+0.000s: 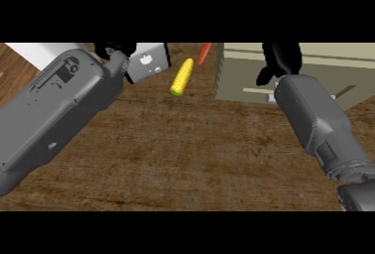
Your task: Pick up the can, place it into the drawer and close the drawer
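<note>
A dark wood-grain counter [183, 158] carried the objects. On it lay a yellow corn cob [182, 77], tilted, with an orange-red carrot [204, 52] just beyond it. A beige drawer unit [242, 74] stood at the right.

Pale beige drawer unit [307, 74] at the counter's upper right, boxy, its flat top and front face showing, partly hidden behind the right forearm, whether the drawer is open or shut cannot be told, can not visible
</note>
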